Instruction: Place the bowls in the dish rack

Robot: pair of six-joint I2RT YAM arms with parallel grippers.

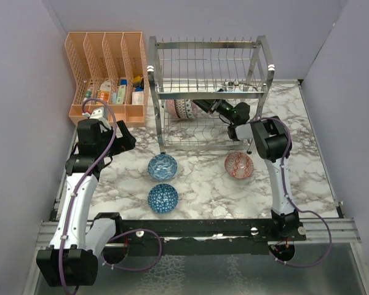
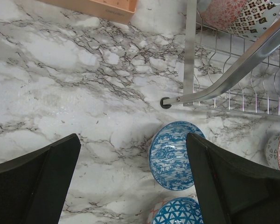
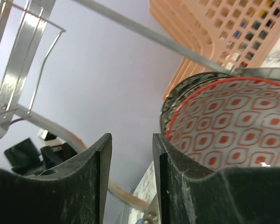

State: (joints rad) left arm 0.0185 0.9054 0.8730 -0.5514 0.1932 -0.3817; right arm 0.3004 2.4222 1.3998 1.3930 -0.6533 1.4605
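The shiny wire dish rack (image 1: 208,67) stands at the back middle. Three bowls stand on edge in its lower tier: a pink-red one (image 1: 174,109) and two dark-and-white ones (image 1: 187,110). My right gripper (image 1: 198,105) reaches into that tier beside them. In the right wrist view it (image 3: 132,140) is open and empty, and the pink-red bowl's red-patterned inside (image 3: 233,126) lies just outside one finger. Two blue bowls (image 1: 162,166) (image 1: 162,198) and a reddish-brown bowl (image 1: 238,165) sit on the table. My left gripper (image 1: 128,140) (image 2: 133,140) is wide open and empty above the table, left of the blue bowl (image 2: 172,154).
An orange mesh file organizer (image 1: 107,74) holding small items stands at the back left, next to the rack. The rack's foot (image 2: 164,102) rests just behind the blue bowls. Purple walls close in the marble table (image 1: 209,184) on three sides.
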